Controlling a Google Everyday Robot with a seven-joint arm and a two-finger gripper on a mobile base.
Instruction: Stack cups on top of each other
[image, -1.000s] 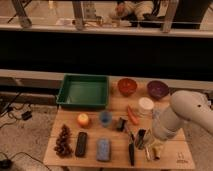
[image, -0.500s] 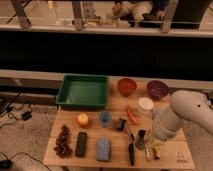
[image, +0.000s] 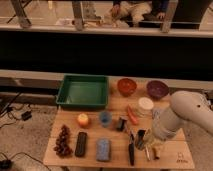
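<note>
Down at the near right of the wooden table (image: 67, 119), the gripper (image: 150, 145) hangs from my white arm (image: 182, 112) with its fingers pressed together; I can't make out anything pinched between them. Just to its left I see the dark metallic cup (image: 140, 138) standing upright, close beside the fingers, though I can't tell whether they touch. A black-handled tool (image: 131, 149) lies further left. The light blue cup (image: 105, 118) sits upright near the table's middle, well apart from the dark one, with a small black object (image: 120, 124) and an orange carrot-like piece (image: 132, 115) between them. Beyond, a white lid-like disc (image: 145, 104), a red bowl (image: 127, 86), a purple bowl (image: 157, 89) and a green tray (image: 83, 91) line the far side. At the left I see an orange fruit (image: 83, 120), a grape bunch (image: 63, 140), a dark bar (image: 81, 144) and a blue sponge (image: 103, 149).
</note>
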